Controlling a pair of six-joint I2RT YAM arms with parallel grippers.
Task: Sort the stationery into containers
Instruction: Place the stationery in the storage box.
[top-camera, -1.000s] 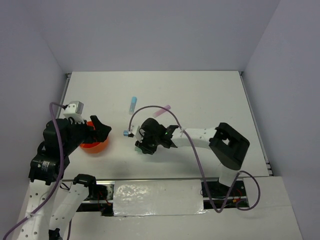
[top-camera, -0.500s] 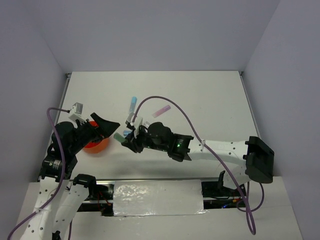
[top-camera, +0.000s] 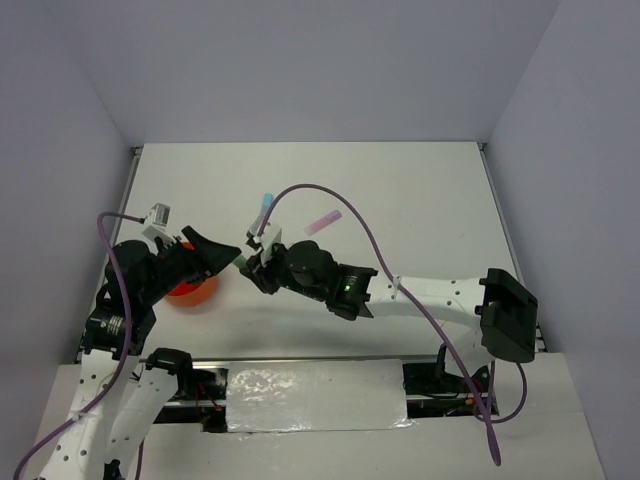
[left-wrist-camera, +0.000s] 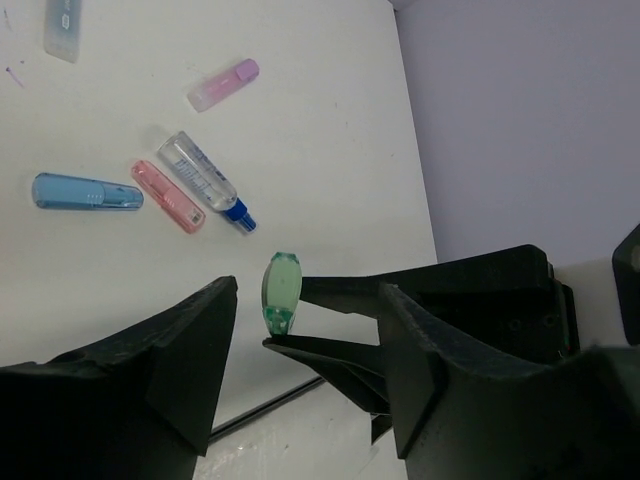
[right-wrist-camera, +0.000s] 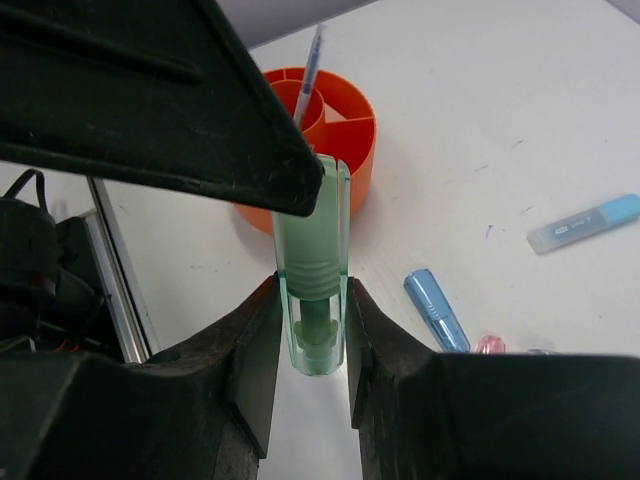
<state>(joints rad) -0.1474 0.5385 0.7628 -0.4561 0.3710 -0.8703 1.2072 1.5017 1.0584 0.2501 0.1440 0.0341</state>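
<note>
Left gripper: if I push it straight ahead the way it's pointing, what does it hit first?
Most likely the green capsule, which the right gripper holds just between the open fingers of the left gripper. The right gripper's own fingers lie close behind it, though depth is hard to judge.

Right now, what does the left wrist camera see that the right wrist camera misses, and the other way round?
Only the left wrist view shows the pale pink piece and the clear blue-tipped pen lying on the table. Only the right wrist view shows the orange cup with a pen standing in it. Both show the green piece clamped in the right gripper, and the blue capsule lying on the table.
</note>
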